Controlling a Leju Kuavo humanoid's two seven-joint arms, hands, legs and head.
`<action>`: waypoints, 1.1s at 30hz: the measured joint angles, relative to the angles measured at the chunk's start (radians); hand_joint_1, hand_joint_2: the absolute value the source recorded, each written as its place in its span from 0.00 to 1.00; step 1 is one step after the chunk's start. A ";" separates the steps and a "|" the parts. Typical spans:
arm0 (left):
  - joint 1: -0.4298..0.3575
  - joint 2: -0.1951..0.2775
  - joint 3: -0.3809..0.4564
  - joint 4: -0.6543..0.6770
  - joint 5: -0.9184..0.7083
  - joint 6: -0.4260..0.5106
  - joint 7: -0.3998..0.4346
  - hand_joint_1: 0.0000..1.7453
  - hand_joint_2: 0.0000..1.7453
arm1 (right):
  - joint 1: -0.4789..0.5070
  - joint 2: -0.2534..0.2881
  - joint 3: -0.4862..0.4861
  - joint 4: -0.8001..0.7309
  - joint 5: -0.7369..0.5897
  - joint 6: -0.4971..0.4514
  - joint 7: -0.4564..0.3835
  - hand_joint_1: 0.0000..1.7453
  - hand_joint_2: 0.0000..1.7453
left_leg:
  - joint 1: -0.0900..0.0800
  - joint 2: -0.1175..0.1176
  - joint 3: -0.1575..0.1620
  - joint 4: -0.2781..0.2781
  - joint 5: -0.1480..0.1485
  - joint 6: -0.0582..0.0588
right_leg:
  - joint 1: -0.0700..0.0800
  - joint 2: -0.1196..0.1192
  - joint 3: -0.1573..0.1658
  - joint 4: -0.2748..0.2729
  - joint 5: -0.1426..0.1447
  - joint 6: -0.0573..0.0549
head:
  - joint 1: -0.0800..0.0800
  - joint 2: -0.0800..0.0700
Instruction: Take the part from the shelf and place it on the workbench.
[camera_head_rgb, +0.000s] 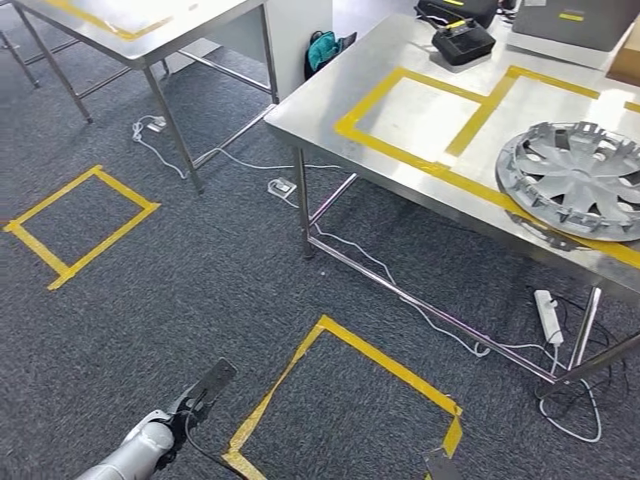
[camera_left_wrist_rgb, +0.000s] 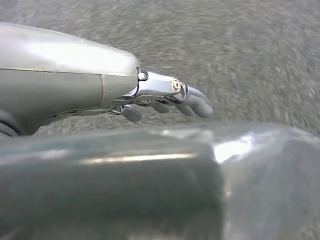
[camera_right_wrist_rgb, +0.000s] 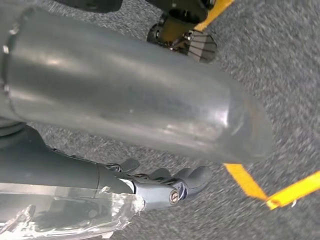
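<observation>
Both my hands hang empty, fingers loosely out; the hubcap already lies flat on the workbench, probably nearer my right hand than my left hand.

Left arm: smooth silver forearm shell, rounded, ending in a black flat wrist bracket with a thin black cable looping beneath it. Left hand: glossy silver-grey smooth cover, one seam line across it, polished metal linkage with a round brass-toned screw, dark grey rounded fingers. Right hand: dark grey cover, metal knuckle piece with a round screw, dark rounded fingertips, and crinkled clear plastic film along its edge.
</observation>
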 joint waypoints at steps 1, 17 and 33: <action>0.001 -0.003 0.004 -0.004 0.000 0.002 -0.001 0.00 0.00 | 0.000 0.000 0.001 0.000 0.001 0.000 0.001 0.00 0.00 | 0.000 0.017 0.037 -0.055 0.013 0.002 | 0.000 -0.013 -0.003 0.003 -0.001 0.008 | -0.001 0.000; 0.049 -0.050 0.043 -0.091 -0.019 0.059 0.053 0.00 0.00 | 0.005 -0.003 0.013 0.011 0.005 0.007 0.025 0.00 0.00 | -0.007 -0.150 0.039 -0.097 0.024 0.063 | -0.017 0.161 -0.030 0.053 -0.012 0.039 | 0.017 0.000; 0.284 -0.129 0.060 -0.437 0.081 0.064 -0.029 0.00 0.00 | 0.004 -0.043 -0.111 0.003 -0.158 -0.011 -0.162 0.00 0.00 | -0.029 0.059 0.036 -0.062 -0.003 0.060 | 0.011 -0.017 -0.019 0.044 -0.018 0.014 | 0.006 0.000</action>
